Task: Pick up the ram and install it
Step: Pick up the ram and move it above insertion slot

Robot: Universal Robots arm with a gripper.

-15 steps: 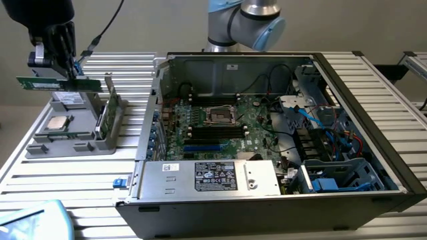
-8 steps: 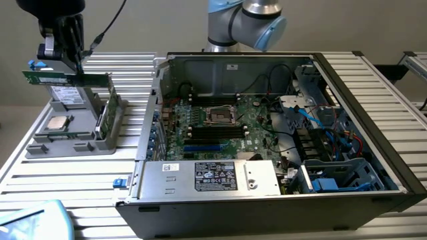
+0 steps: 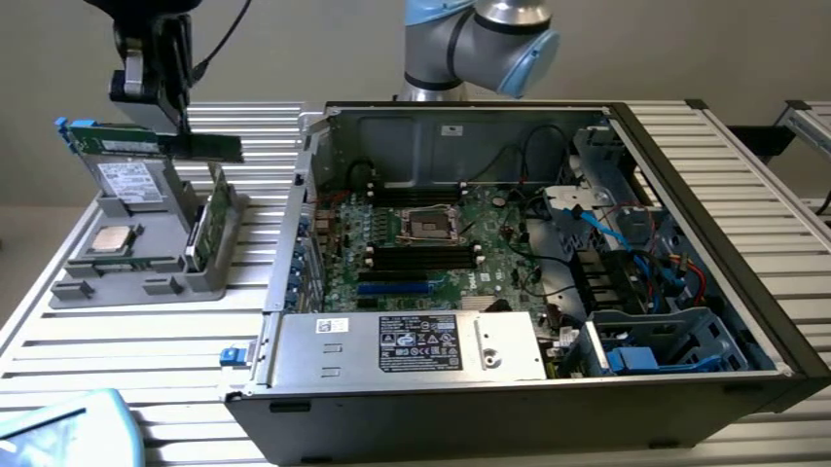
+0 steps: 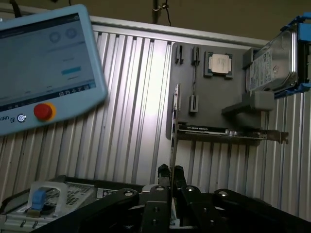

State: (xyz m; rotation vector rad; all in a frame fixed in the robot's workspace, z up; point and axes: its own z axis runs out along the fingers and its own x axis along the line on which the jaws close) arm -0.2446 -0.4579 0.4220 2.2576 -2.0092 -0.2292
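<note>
My gripper [image 3: 179, 134] hangs above the grey parts holder [image 3: 136, 258] at the exterior view's left and is shut on the ram [image 3: 208, 147]. The ram is a thin dark green stick that juts out level from the fingers toward the open computer case [image 3: 546, 389]. In the wrist view the two fingertips [image 4: 164, 171] pinch the ram [image 4: 173, 126], seen edge-on as a narrow pale strip. The motherboard [image 3: 493, 243] lies inside the case with black memory slots [image 3: 418, 259] beside the processor socket [image 3: 425, 223].
The holder carries a processor [image 4: 219, 63], a hard drive [image 4: 272, 63] and a green card with a metal bracket [image 4: 228, 133]. A teach pendant [image 4: 43, 63] lies on the slatted table at the front. A power supply [image 3: 415, 345] and cables fill the case's near side.
</note>
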